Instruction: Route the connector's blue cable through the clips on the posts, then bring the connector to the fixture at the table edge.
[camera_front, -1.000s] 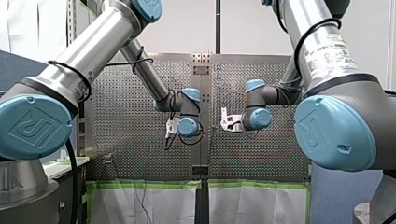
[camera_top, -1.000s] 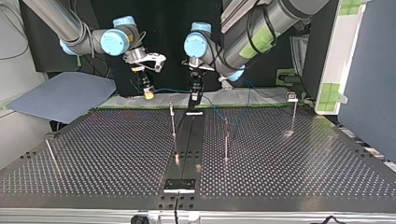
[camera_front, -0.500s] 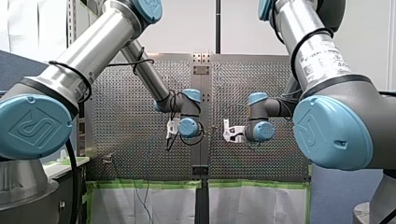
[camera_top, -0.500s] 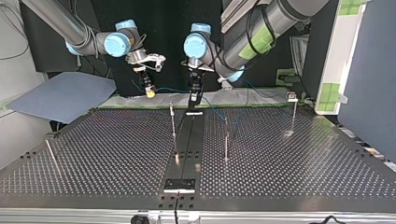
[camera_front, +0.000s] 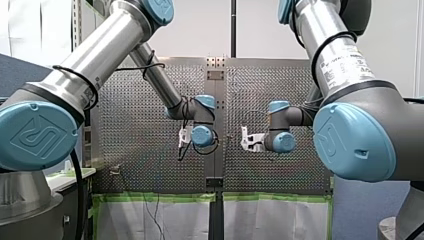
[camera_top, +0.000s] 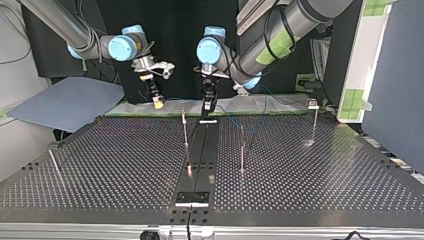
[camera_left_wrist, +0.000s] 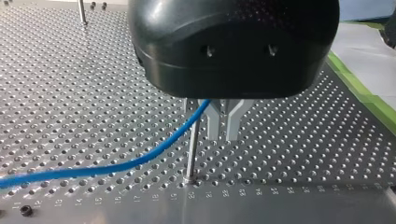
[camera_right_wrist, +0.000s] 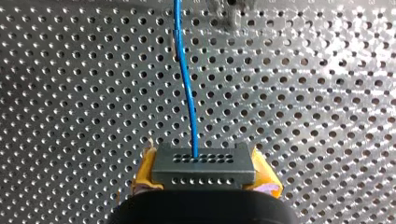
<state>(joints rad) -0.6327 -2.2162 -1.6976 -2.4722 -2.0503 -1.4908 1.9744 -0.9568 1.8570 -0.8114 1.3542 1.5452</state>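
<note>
1. Looks like early going: from the top view, no sign of the cable threaded at the posts out on the table. Too far off to make out the clips.
2. Over the table's far edge, in mid-air: right tool pinching the connector tight between yellow pads, well clear of the surface.
3. Near it, left tool hanging low just beside a post. Cable running up under its body there, but can't tell whether gripped or merely passing.
4. Left to do, judging from this: all the routing through the clips, then the carry across to the dark block at the near edge, probably the fixture.
5. On looks: small grey connector with rows of little holes across its face, and the blue cable leaving one hole near the middle.
6. Thin, glossy cable, gently bowed ahead of the right tool. In the left wrist view, sagging in a long curve past the post. Likely limp and a bit springy to handle.
</note>
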